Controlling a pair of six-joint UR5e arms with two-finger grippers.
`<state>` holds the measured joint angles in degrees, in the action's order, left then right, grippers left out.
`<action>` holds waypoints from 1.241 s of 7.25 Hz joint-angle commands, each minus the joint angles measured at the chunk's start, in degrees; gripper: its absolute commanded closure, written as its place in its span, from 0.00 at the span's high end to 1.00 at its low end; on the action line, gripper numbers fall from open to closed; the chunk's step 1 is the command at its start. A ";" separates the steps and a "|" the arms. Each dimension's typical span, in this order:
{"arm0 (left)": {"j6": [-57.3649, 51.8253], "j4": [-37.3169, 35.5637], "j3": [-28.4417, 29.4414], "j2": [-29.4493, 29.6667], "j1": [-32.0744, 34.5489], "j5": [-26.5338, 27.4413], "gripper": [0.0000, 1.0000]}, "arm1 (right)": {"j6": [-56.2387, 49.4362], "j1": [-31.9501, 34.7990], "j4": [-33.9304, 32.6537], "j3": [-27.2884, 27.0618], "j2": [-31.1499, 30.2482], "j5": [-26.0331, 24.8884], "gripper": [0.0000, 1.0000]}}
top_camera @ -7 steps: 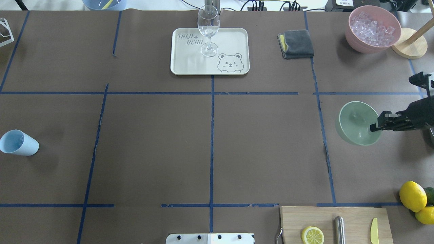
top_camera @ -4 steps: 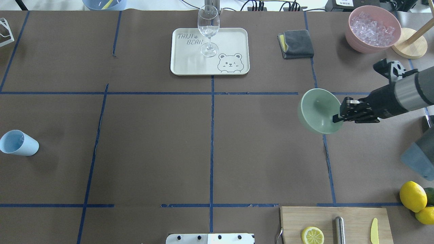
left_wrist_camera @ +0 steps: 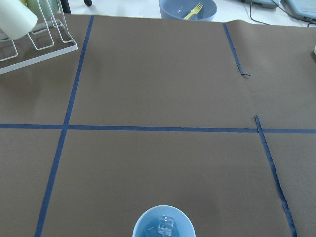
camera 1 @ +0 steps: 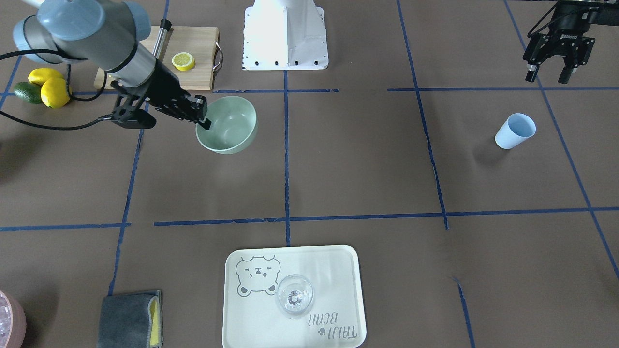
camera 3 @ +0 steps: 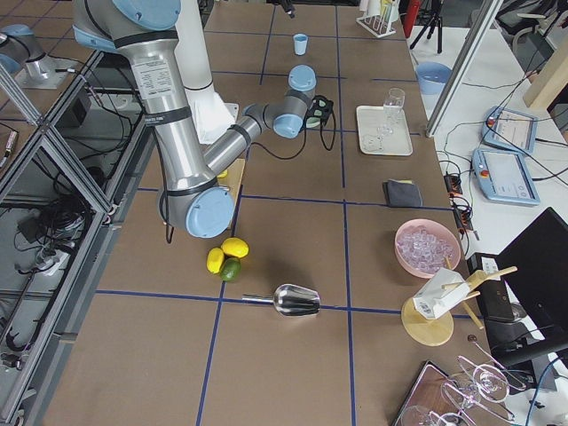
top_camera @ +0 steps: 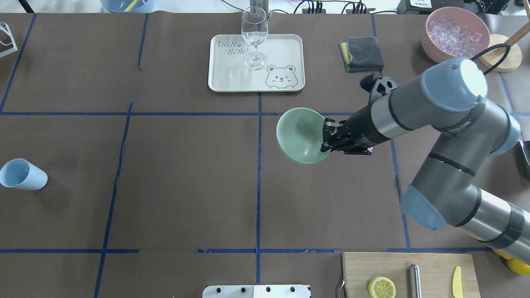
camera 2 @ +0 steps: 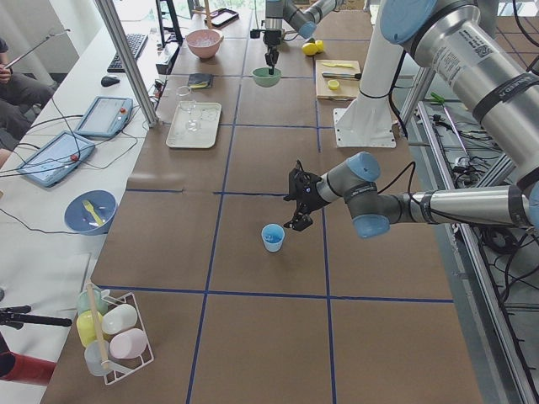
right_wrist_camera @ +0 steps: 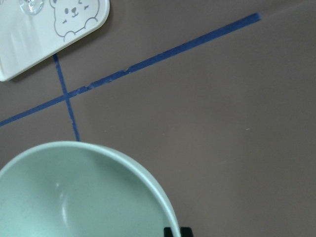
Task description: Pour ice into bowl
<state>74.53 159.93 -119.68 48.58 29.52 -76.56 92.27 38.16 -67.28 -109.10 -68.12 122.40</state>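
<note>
The pale mint-green bowl hangs tilted above the table near the middle, empty inside. My right gripper is shut on its rim on the right side. In the front-facing view the bowl shows the same grip. In the right wrist view the bowl fills the lower left. The ice lies in the blue cup, which stands at the far left. My left gripper hovers open in front of the cup, holding nothing.
A cream tray with a wine glass is at the back centre. A grey cloth and a pink bowl of clear pieces are at the back right. A cutting board with a lemon half sits at the front.
My right arm has carried the bowl leftward from the table's right side to near the centre line. The blue cup has not moved.
</note>
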 commanded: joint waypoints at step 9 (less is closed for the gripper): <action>24.70 -16.58 7.71 3.62 -27.41 31.64 0.99 | 5.91 -12.14 -11.73 34.48 34.90 -10.86 0.00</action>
<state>99.19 143.44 -112.94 51.57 2.23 -45.84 98.83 26.60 -78.91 -76.99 -34.56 111.62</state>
